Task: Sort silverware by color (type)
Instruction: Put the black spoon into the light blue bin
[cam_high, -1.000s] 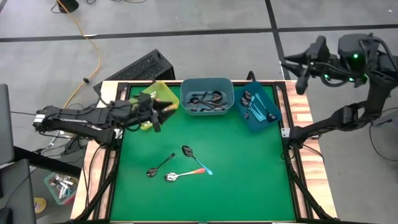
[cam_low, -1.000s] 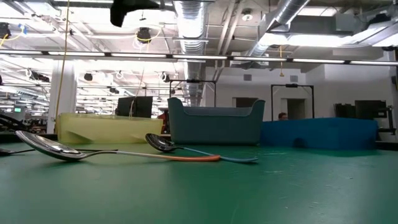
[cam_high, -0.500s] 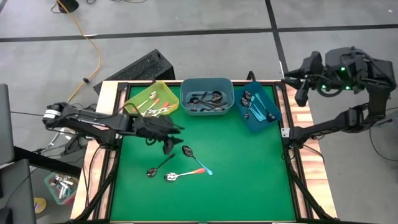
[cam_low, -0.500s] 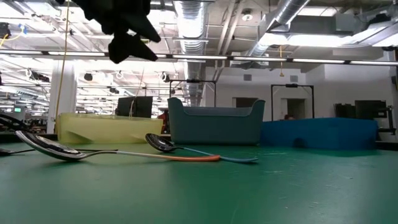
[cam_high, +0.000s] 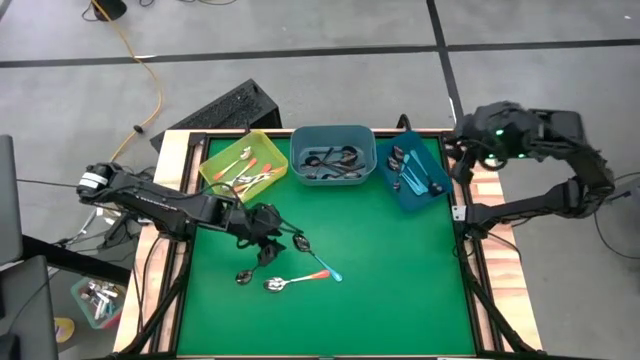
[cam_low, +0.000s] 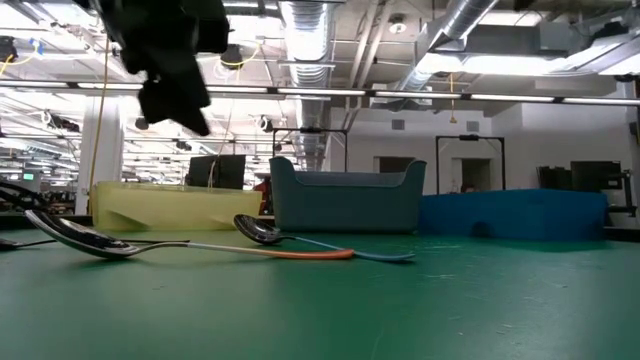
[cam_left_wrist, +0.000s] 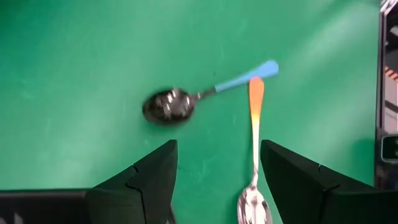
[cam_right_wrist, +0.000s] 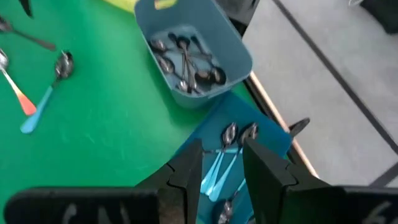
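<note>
The left gripper hangs above the green desk near the loose spoons, its fingers spread wide with nothing between them. In its wrist view the gap between the fingers frames bare green mat, with the bowl of the orange-handled spoon just inside the gap by one finger.

Three spoons lie on the desk. The teal-handled spoon lies with its dark bowl toward the left gripper, and its handle tip meets the tip of the orange-handled spoon, so the two form a shallow V. The dark metal spoon lies just beside them, on the left arm's side; the gripper partly covers it from above.

Along the far edge stand three bins side by side. The yellow bin holds orange-handled spoons, the grey-blue bin holds dark metal spoons, and the blue bin holds teal-handled spoons.

The right gripper is coming down near the desk's far right corner, beside the blue bin. Its fingers appear partly apart and empty, though the view of their tips is poor.
</note>
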